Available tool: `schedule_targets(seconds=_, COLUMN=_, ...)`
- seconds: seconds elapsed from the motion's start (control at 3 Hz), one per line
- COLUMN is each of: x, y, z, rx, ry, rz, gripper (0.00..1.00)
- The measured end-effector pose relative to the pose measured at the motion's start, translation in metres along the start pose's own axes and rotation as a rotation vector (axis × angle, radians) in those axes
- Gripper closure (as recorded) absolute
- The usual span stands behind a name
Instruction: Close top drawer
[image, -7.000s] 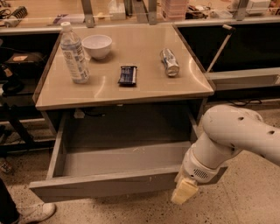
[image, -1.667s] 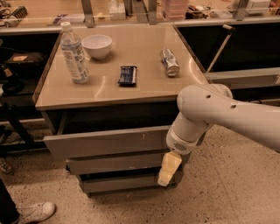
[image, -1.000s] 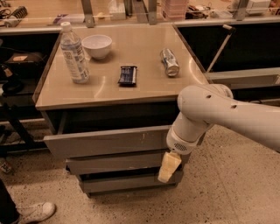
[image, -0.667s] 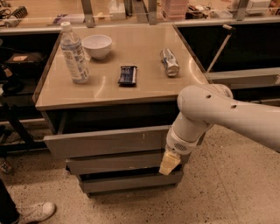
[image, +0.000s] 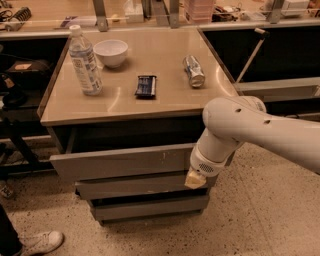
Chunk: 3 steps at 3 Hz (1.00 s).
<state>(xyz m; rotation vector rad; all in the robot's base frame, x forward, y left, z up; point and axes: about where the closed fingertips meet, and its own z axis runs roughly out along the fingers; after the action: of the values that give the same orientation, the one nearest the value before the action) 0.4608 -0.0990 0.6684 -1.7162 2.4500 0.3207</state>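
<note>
tool (image: 195, 179) — at top drawer (image: 120, 162) front

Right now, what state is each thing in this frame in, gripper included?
top drawer: partly open, a dark gap showing behind its front.
middle drawer: shut.
bottom drawer: shut.
gripper: at the right end of the top drawer's front, by its lower edge.
water bottle: upright, capped.
white bowl: upright on the tabletop.
can: lying on its side.
dark wrapped bar: lying flat.
</note>
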Motion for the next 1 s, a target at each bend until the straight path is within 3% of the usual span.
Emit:
schedule_targets(seconds=0.33, x=-0.013, y=-0.016, z=-0.002, rx=0.028, ry=-0.013, rz=-0.003, gripper=1.00)
schedule_targets(seconds=1.0, x=-0.038, y=-0.053, z=0.005, rx=0.073, ry=-0.012, rz=-0.009, gripper=1.00)
